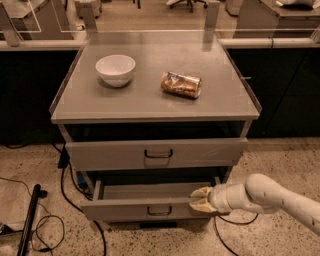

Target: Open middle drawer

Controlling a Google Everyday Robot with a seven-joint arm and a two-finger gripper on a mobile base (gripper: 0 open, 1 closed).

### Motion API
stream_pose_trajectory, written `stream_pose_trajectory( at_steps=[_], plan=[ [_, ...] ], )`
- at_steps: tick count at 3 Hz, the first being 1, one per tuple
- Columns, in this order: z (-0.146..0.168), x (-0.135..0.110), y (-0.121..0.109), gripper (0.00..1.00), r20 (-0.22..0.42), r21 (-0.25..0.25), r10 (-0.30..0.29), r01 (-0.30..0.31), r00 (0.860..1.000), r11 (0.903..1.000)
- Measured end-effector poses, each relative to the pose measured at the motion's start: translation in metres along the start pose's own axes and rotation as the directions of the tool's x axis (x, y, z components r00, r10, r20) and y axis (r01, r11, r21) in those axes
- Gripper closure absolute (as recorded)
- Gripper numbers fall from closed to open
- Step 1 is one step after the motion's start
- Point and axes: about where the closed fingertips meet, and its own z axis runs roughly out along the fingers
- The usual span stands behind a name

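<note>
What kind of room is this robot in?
Probably an office or lab workroom. A rolling chair stands behind glass panels, and a grey cabinet of drawers holds a bowl. The robot's gripper is at the front edge of the pulled-out drawer.

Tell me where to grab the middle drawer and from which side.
Take the middle drawer by its small centre handle, coming from the front: it is a loop on the flat front. The exposed top rim also serves; the hand sits there, right of centre.
</note>
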Motion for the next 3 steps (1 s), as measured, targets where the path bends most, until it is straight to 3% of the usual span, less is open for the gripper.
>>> stream_pose_trajectory(
  at_steps=[1,2,3],
  plan=[
    [-0.0005,0.0006,0.0022,1.00,0.001,0.003,0.002,-0.002,1.000,1.0000],
    [-0.0005,0.0006,0.0023,0.83,0.001,0.002,0.002,-0.002,1.000,1.0000],
    [-0.0004,0.0006,0.0023,0.51,0.001,0.002,0.002,-0.002,1.000,1.0000]
  ],
)
